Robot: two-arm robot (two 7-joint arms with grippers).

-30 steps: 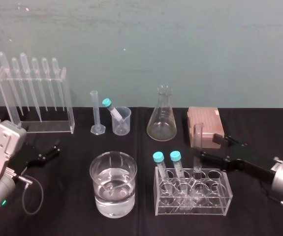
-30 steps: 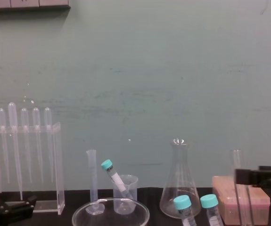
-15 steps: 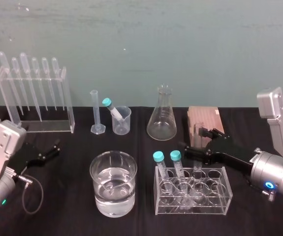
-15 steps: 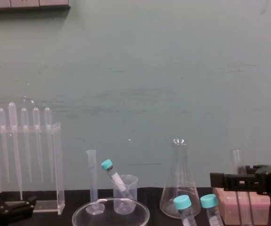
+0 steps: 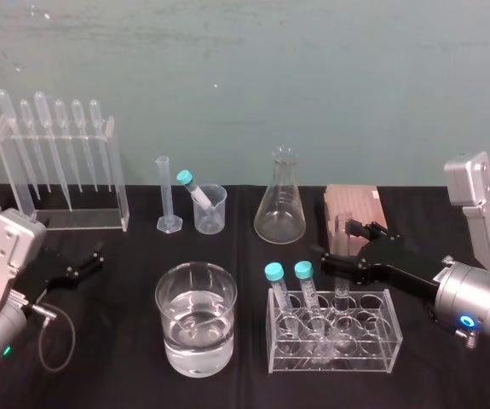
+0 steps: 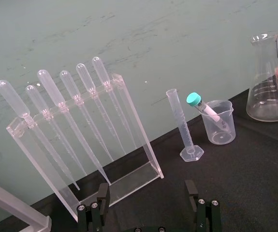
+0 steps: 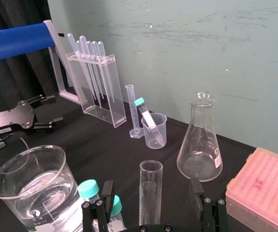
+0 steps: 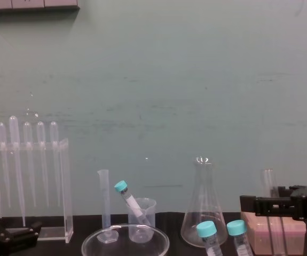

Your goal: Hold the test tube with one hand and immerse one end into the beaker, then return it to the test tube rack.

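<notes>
Markings: the flask (image 6: 269, 82) carries printed white graduations, too small to read. No other legible writing on the glassware.

Test tube (image 7: 151, 193): stands upright in a slot of the clear rack (image 5: 372, 345), open end up, to the right of two teal-capped tubes (image 5: 275, 285) in the same rack. The rack sits on the black counter (image 5: 125, 375), just right of the beaker (image 5: 161, 294), which is partly filled with clear liquid. A pink box (image 5: 355, 209) lies behind the rack, beside the flask.

Right hand (image 5: 338, 243): reaches in from the right at about the level of the tube's upper part, held roughly level. Its two black fingers (image 7: 197, 195) are spread wide with the tube standing between them. In the right wrist view there is clear space between the glass and each finger, so it grips nothing.

Left hand (image 5: 89, 262): low over the counter at the far left, well apart from the beaker, pointing toward the back wall. Fingers apart, nothing between them.
</notes>
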